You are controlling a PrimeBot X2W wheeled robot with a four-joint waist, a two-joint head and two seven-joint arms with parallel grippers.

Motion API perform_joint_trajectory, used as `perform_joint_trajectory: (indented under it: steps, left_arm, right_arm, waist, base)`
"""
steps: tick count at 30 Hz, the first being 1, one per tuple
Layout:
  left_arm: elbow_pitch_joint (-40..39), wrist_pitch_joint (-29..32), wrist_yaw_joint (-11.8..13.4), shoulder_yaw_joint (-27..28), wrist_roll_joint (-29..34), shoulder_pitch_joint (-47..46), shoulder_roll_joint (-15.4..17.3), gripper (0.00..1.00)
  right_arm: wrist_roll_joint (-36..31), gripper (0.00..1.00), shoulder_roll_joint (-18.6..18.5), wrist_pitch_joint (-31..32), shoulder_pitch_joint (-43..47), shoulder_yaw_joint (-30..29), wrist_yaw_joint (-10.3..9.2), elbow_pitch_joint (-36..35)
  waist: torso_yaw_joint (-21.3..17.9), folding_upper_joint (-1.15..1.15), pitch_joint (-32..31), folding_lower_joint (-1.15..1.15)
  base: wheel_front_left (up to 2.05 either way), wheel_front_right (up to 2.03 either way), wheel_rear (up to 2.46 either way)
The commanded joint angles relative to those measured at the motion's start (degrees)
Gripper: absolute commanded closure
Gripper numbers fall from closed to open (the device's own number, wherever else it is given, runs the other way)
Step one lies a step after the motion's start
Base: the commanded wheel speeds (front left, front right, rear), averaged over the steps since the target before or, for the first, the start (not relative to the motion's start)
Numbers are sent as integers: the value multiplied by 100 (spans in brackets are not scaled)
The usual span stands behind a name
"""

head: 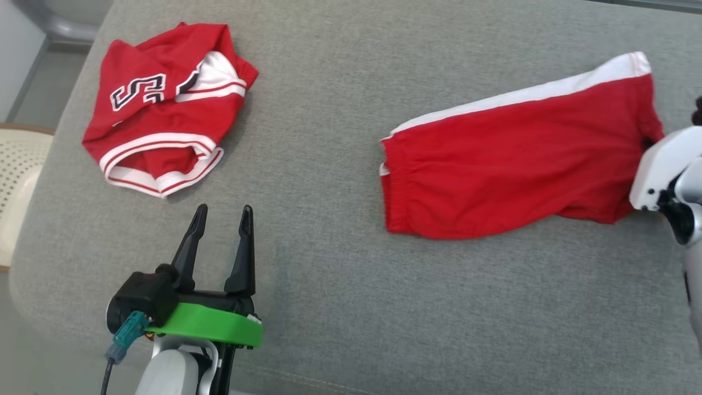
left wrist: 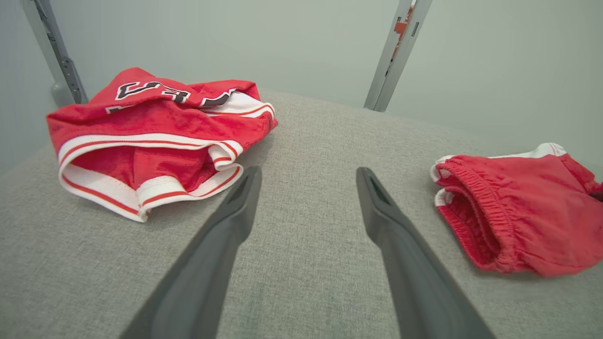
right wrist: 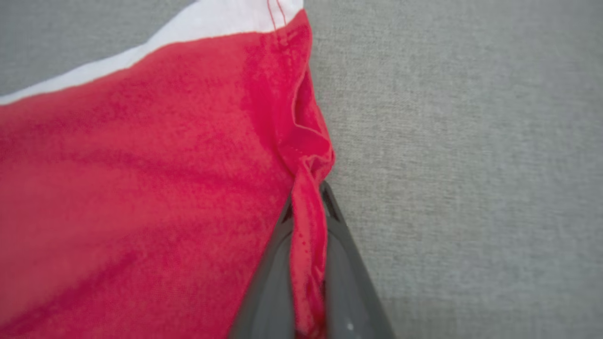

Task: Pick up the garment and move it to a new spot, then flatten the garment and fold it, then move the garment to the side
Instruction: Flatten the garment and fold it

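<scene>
The garment, a pair of red shorts [head: 521,159] with a white side stripe, lies flat on the right of the grey cushion [head: 329,263]. In the right wrist view my right gripper [right wrist: 306,197] is shut on a pinched fold of the shorts' [right wrist: 141,188] hem. In the head view its white wrist [head: 658,170] sits at the shorts' right end, fingers hidden by cloth. My left gripper [head: 222,211] hovers open and empty at the lower left. In the left wrist view the left gripper [left wrist: 306,176] points between the two garments, the shorts [left wrist: 518,207] to its right.
A crumpled red jersey [head: 164,104] with white trim and a black number lies at the back left, also seen as the jersey [left wrist: 155,136]. A pale perforated seat [head: 16,181] stands beyond the cushion's left edge. Metal rails [left wrist: 395,52] rise behind the cushion.
</scene>
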Motion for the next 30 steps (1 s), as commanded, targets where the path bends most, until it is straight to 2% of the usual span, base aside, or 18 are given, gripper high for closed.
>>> perform_joint_trajectory:
  steps: [1, 10, 15, 19, 24, 30]
  left_arm:
    - [-8, -3, 15, 17, 43, -60, 11, 0]
    - [-38, -3, 15, -26, 109, -99, 12, 0]
    - [-9, -3, 15, -42, 122, -77, 13, 0]
    - [34, -3, 15, -49, 96, -40, 13, 0]
    - [38, -3, 15, -49, 28, 29, 12, 0]
    - [64, -3, 15, -107, -65, 65, 12, 0]
  right_arm:
    - [-83, 100, -71, -63, 201, -117, -25, -35]
    - [-841, 100, -497, -447, 765, -928, -21, -678]
    - [-1331, 100, -547, -416, 1008, -1096, -20, -1249]
    - [-1250, 100, -375, -364, 1095, -789, -19, -1808]
    - [-966, 100, -199, 2, 1294, -39, -19, -2600]
    - [-620, 100, -65, 303, 1233, 781, -19, -2876]
  waist:
    - [-195, 0, -88, 0]
    - [-631, 0, -246, 0]
    - [-778, 0, -347, 0]
    - [-861, 0, -435, 0]
    - [-938, 0, -556, 0]
    - [-944, 0, -675, 0]
  base:
    - [0, 0, 0]
    - [0, 0, 0]
    - [0, 0, 0]
    - [0, 0, 0]
    - [0, 0, 0]
    - [0, 0, 0]
